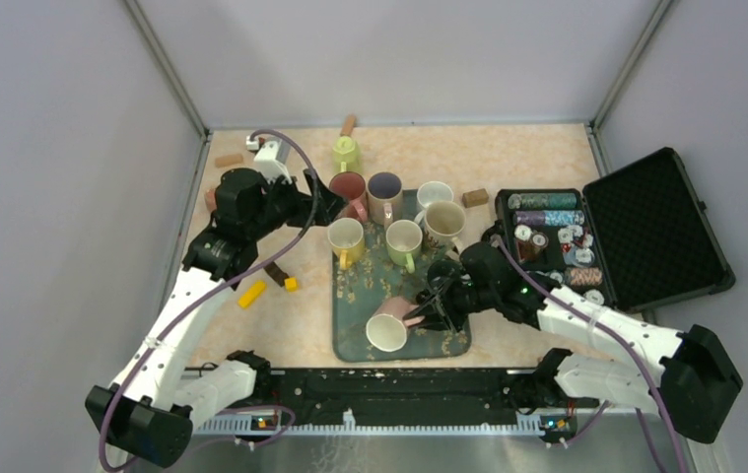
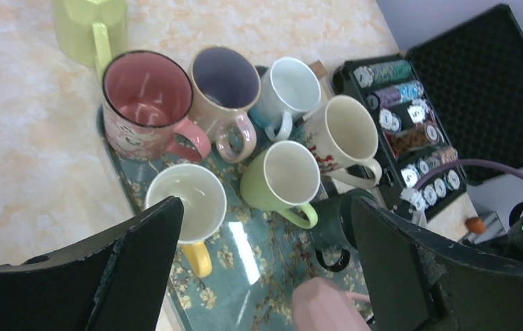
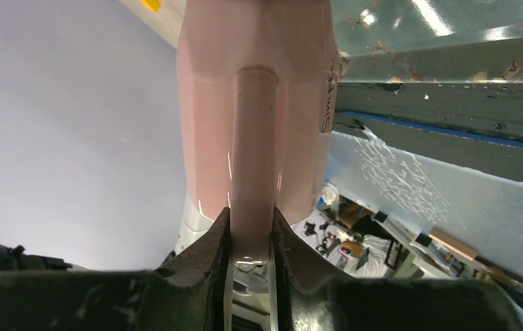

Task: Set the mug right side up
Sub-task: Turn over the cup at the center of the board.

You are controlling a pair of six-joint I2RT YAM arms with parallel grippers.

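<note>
Right gripper (image 1: 429,307) is clamped on the handle of the pink mug (image 1: 387,331). That mug is tipped on its side over the near end of the tray (image 1: 350,301), mouth toward the near edge; whether it touches the tray cannot be told. Six upright mugs crowd the tray's far half. A dark mug stands closest, just beyond the pink one. Left gripper (image 1: 325,200), jaws wide apart, hovers at the tray's far left corner beside the red mug (image 1: 350,187). A lime mug (image 1: 346,153) stands off the tray, farther back. An open chip case (image 1: 646,227) lies right of the tray, close by the right arm. Yellow blocks (image 1: 251,294) lie to the left.
</note>
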